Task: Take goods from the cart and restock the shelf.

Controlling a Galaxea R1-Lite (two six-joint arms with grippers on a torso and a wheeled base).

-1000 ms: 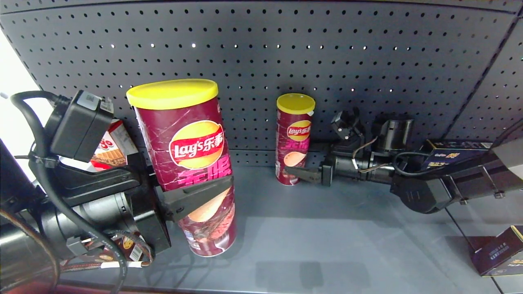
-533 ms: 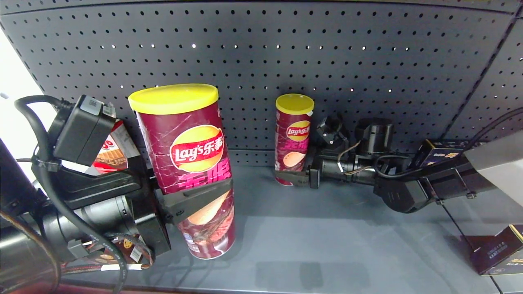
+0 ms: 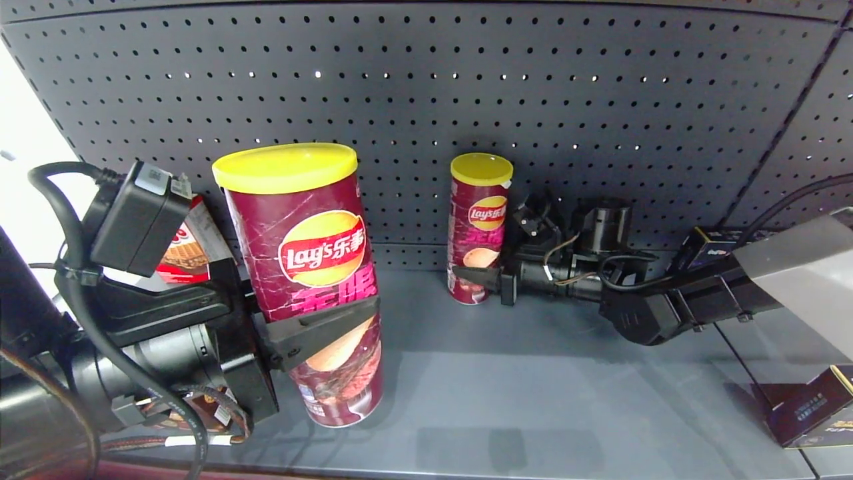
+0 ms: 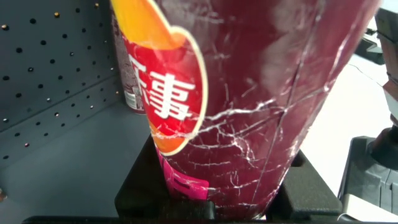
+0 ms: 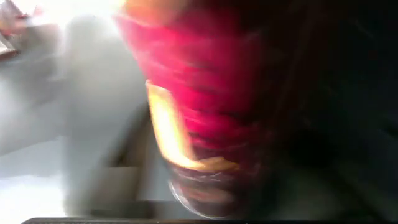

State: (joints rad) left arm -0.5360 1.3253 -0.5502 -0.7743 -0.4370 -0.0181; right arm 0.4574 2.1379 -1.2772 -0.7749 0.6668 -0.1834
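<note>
Two maroon chips cans with yellow lids are in view. The near chips can (image 3: 303,267) stands upright over the front left of the grey shelf (image 3: 533,387), with my left gripper (image 3: 323,327) shut around its lower half; it looms close in the left wrist view (image 4: 249,106). The far chips can (image 3: 478,227) is upright at the pegboard back wall, with its base at shelf level. My right gripper (image 3: 474,279) is closing on its lower part. In the right wrist view this can (image 5: 205,112) is a close blur.
A red and white wafer box (image 3: 183,243) sits behind my left arm. Dark boxes lie at the back right (image 3: 723,245) and front right (image 3: 810,407). Between the two cans the shelf floor is bare.
The left gripper has lowered the near can slightly toward the shelf. The right arm has slid left along the back wall, and its can has stayed almost in place.
</note>
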